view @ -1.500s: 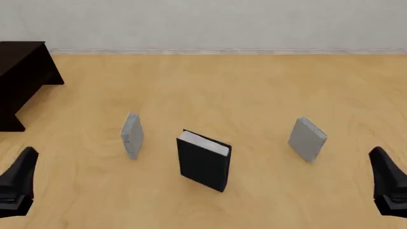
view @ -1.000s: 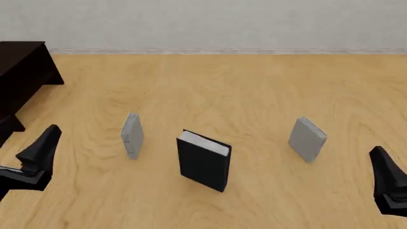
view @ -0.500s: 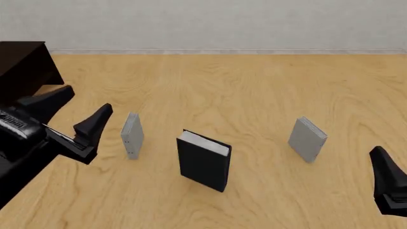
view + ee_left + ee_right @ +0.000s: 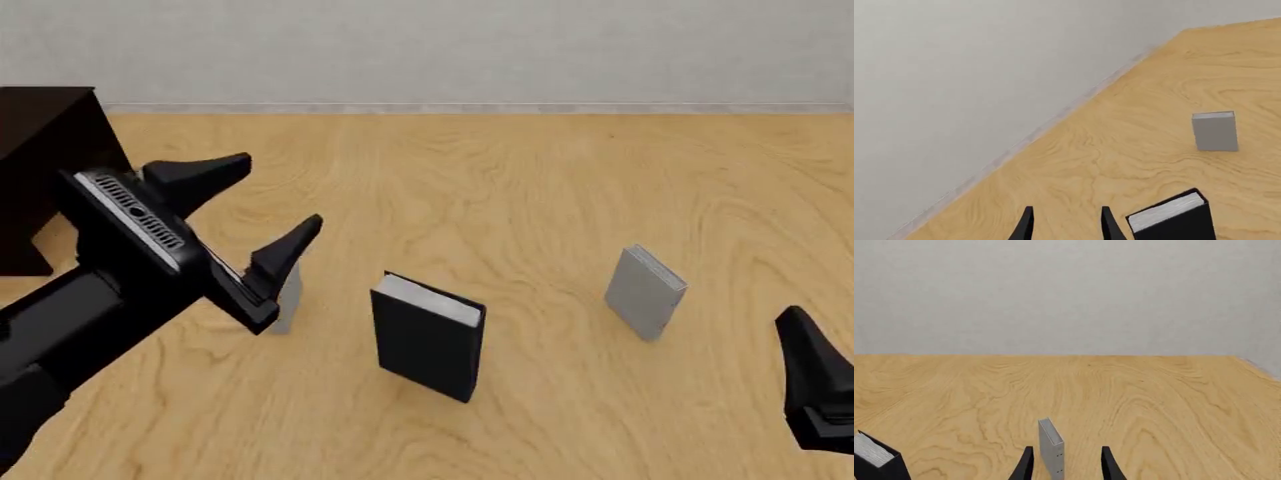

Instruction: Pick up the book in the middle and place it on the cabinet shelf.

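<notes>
**Risk: toppling a standing book on the way in**

Your left gripper [image 4: 260, 222], fingers spread wide and empty, hangs above the thin grey book [image 4: 284, 300] on the left; sweep low and you knock it over, or bump the book [image 4: 427, 337] before you straddle it. That black book stands upright mid-table, just right of and nearer than the gripper. The cabinet shelf [image 4: 40, 170] sits far left. Your right gripper [image 4: 1064, 465] waits open, near right.

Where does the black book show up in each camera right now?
Front view: the black book stands low in the centre.
Left wrist view: bottom edge, beside the left gripper.
Right wrist view: only a corner, bottom left.
Shared landmark: the right-hand grey book.
</notes>
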Controlling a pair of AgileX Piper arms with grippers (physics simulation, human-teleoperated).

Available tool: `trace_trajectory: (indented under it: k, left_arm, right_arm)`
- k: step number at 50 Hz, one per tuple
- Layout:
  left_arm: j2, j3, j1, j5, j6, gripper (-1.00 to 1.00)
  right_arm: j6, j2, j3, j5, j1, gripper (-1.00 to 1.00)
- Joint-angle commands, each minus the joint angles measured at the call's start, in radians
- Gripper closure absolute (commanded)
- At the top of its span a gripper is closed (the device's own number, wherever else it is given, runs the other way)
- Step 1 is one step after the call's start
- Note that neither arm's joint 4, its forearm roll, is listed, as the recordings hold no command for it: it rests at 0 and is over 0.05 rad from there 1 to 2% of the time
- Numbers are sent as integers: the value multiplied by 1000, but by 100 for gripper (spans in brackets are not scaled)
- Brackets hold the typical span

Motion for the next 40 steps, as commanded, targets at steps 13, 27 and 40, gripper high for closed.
trace_trajectory:
  k: [13,27,40]
  left_arm:
    - [197,-167,-158,197,126,-100]
    - [244,-299,-193,366,140,-100]
    - [278,-343,-245,463,126,-100]
  right_arm:
    - [0,-3,1,2,0,-100]
    - [0,-3,0,2,0,-100]
    - [0,-3,0,3,0,-100]
